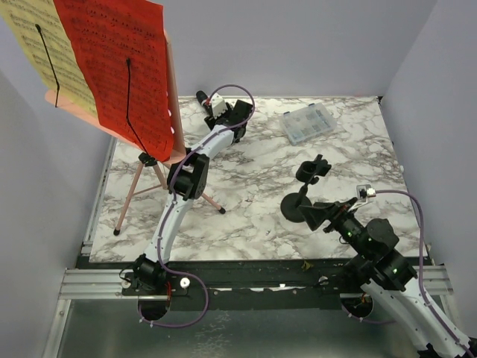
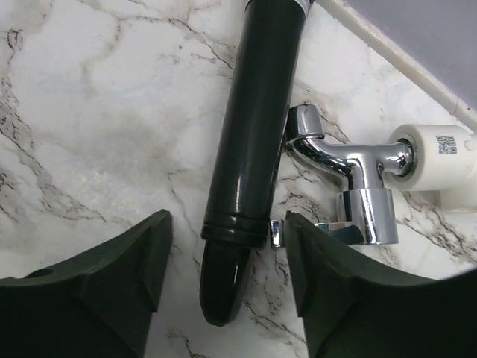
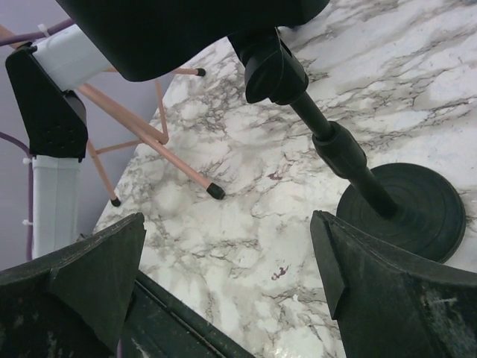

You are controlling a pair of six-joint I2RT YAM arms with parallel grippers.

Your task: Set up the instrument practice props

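"While the right claw hangs spread wide at the near side, facing the mic stand but gripping nothing, which step would you say is in hand?"

"Fetching the mic, I'd judge. The mic stand is upright on the table, its clip empty. Left of it the music stand is up on its tripod, with the yellow page and red page on it, so that part looks done."

"And the mic?"

"Lying flat at the far edge of the table. The left claw is over it, fingers spread either side of its tail end, not touching it that I can see."

"So the next move?"

"Close on the barrel and lift, I think. A chrome fitting lies against the mic's right side, just by one finger, so the pinch must take the mic alone. Then it has to cross to the clip. The box sits off to the right, apart."
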